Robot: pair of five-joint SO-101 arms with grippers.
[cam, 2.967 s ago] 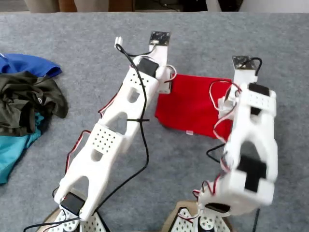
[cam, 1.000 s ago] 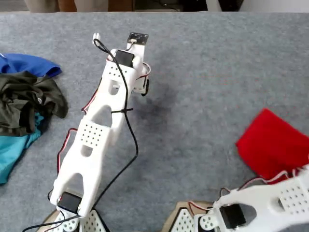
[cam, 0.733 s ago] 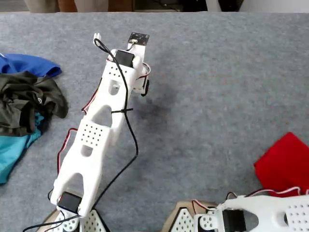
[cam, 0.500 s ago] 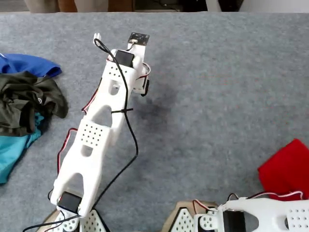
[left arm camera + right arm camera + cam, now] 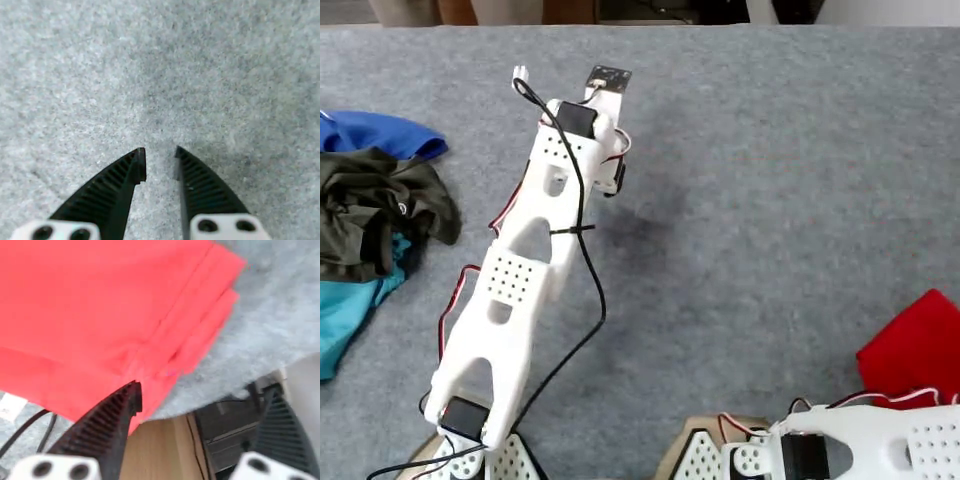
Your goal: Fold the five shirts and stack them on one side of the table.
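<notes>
High view: the grey felt worktop (image 5: 770, 180) fills the scene. The left arm (image 5: 520, 280) stretches from the worktop's near edge up toward its middle. The right arm (image 5: 880, 450) lies low along the near edge and runs out toward the worktop's right near corner.

A loose pile of unfolded shirts sits against the worktop's left edge. The blue shirt (image 5: 375, 132) lies farthest back. The dark olive shirt (image 5: 380, 210) is crumpled over the pile's middle, and the teal shirt (image 5: 350, 300) spreads out nearest the front.

The red shirt (image 5: 910, 345) lies folded flat at the worktop's right edge, close to the near corner and just behind the right arm.

In the right wrist view the right hand (image 5: 202, 390) hangs with its fingers spread wide and nothing between them. One fingertip (image 5: 131, 392) sits over the folded border of the red shirt, where the stacked layers show. Whether it touches the cloth cannot be told. The other finger stands past the worktop's edge, in front of a wooden surface (image 5: 155, 450) and a dark box (image 5: 225, 427).

The left hand (image 5: 159, 162) hovers over bare felt near the worktop's middle, well apart from every shirt. Its fingers are parted by a narrow gap and hold nothing.
</notes>
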